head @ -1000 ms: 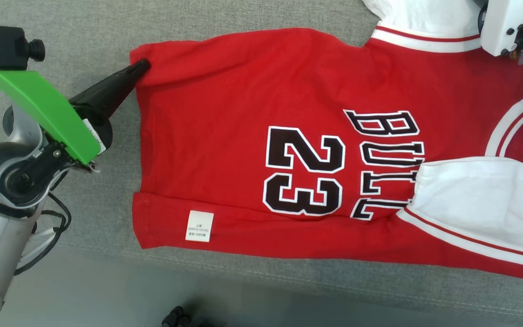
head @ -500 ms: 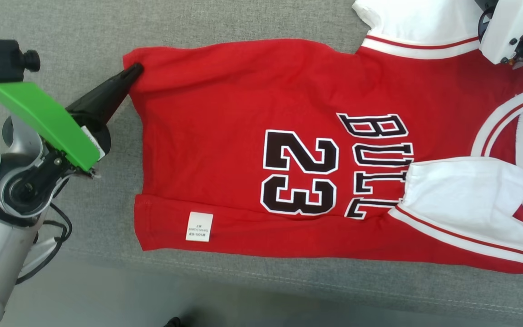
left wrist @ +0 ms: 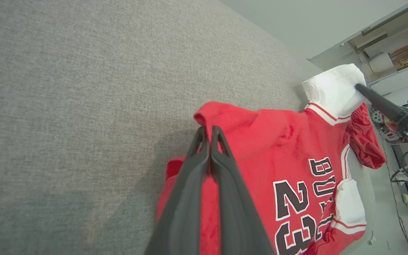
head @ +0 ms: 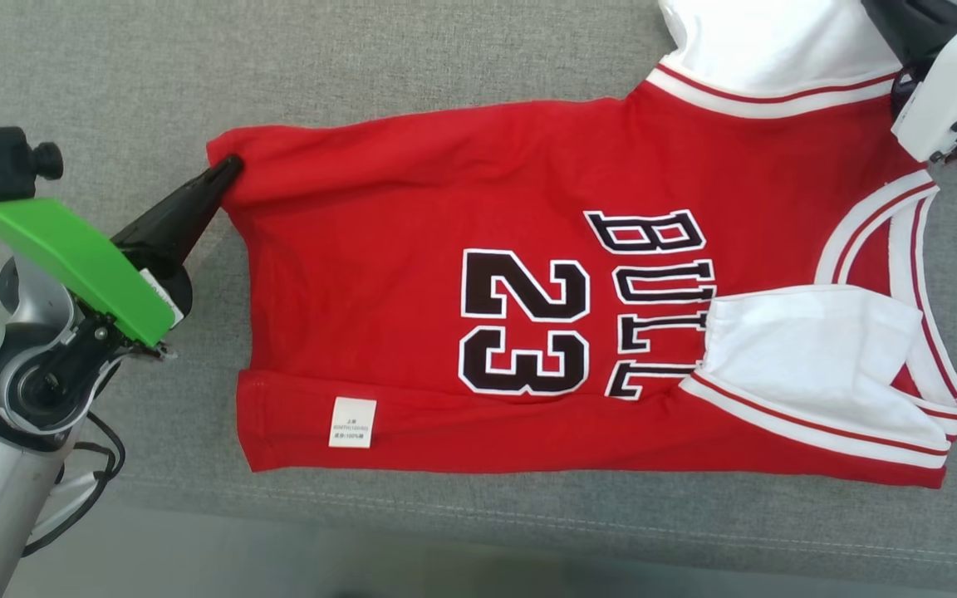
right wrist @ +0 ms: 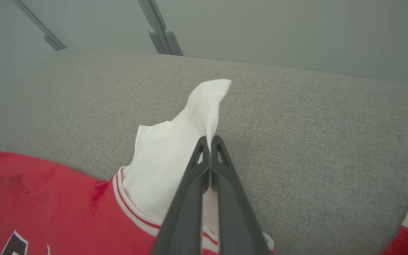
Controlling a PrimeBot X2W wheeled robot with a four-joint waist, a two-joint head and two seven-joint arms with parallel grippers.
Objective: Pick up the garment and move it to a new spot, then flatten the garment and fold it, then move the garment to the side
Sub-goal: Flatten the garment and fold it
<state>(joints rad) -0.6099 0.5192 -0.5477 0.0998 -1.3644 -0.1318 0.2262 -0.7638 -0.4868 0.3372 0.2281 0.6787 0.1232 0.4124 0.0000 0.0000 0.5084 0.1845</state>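
Note:
The garment [head: 412, 249] is a red jersey with white sleeves and "BULL 23" print, spread on a grey fabric cushion [head: 113, 75]. My left gripper [head: 229, 166] is shut on its far hem corner; in the left wrist view the left gripper [left wrist: 209, 129] pinches red cloth [left wrist: 260, 141] raised off the cushion. My right gripper [right wrist: 210, 140] is shut on the far white sleeve [right wrist: 175, 148], which stands up in a peak. In the left wrist view the right gripper [left wrist: 359, 87] grips that sleeve [left wrist: 331, 88]. The near white sleeve [head: 802, 349] lies folded over the jersey's front.
The cushion's near edge with a seam [head: 528, 523] runs along the bottom of the head view, with pale floor [head: 279, 565] beyond it. Bare grey cushion [right wrist: 313, 141] lies behind the jersey. A wall and metal bars [right wrist: 159, 32] stand past the cushion's back.
The head view has shifted a little. The left gripper and its hem corner have come nearer and leftward, and the jersey's far edge now slants up toward the held sleeve.

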